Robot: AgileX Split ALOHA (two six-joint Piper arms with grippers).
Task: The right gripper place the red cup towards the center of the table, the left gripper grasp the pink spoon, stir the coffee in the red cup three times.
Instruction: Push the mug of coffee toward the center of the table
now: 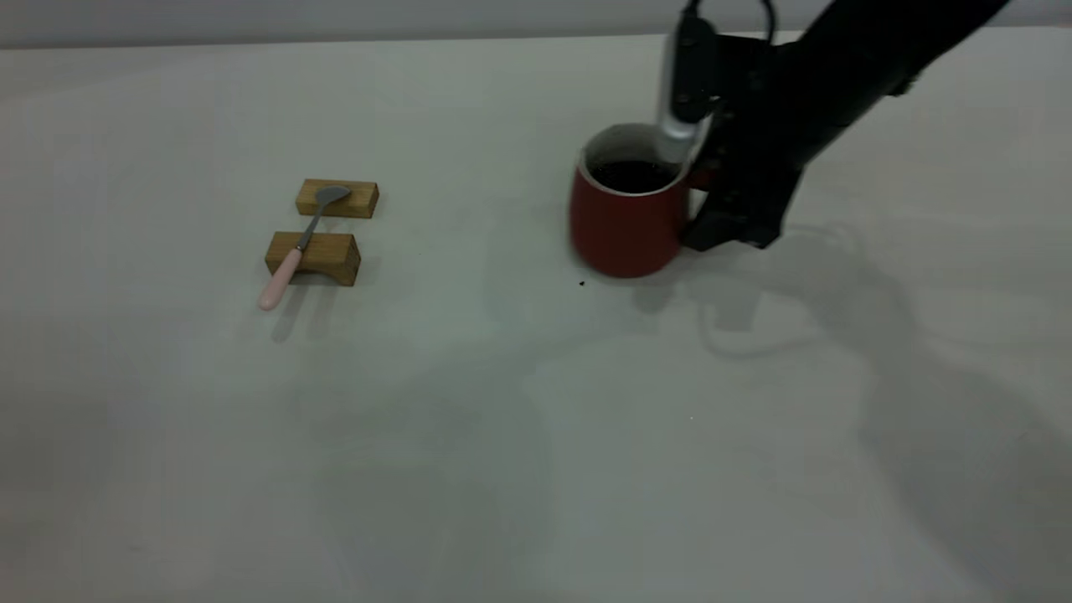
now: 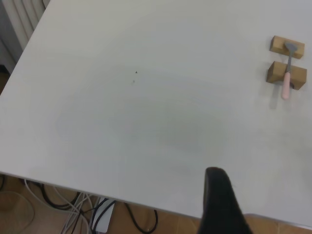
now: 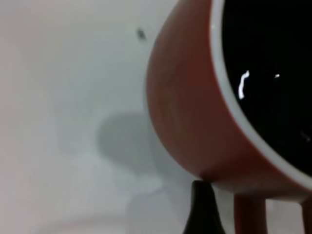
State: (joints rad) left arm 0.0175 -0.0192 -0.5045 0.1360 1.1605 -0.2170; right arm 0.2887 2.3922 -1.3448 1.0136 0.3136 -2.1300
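Red cup (image 1: 626,222) standing upright on the desk (image 1: 502,435), right of centre in the exterior view, toward the far side; white rim and white inner wall visible. Filled with coffee (image 1: 632,174), dark brown-black, surface well below the rim. Right gripper (image 1: 712,205) at the cup's handle side, reaching in from the upper right, black jaws down beside the cup wall and the handle hidden behind them; clamped or apart cannot be told. Silver-grey cylindrical part (image 1: 677,126) sitting just above the rim. Pink spoon (image 1: 300,247) well apart from the cup, to the left, laid across two wooden blocks (image 1: 325,230): grey bowl on the far block, stem crossing the near block, pink handle overhanging toward the desk. Small dark speck (image 1: 581,283) on the desk just in front of the cup. Right wrist view only: cup (image 3: 195,107) at close range, coffee (image 3: 268,63) with bright glints on its surface, handle (image 3: 249,213) seen next to one black fingertip (image 3: 202,209), speck (image 3: 141,34) beyond the cup. Left wrist view only: desk edge (image 2: 73,187) with cables (image 2: 92,209) on the floor below, spoon (image 2: 287,78) and blocks (image 2: 286,63) far off; left gripper (image 2: 222,204) seen as one dark finger at the desk's edge, far from the spoon, jaws open. Left arm absent from the exterior view.
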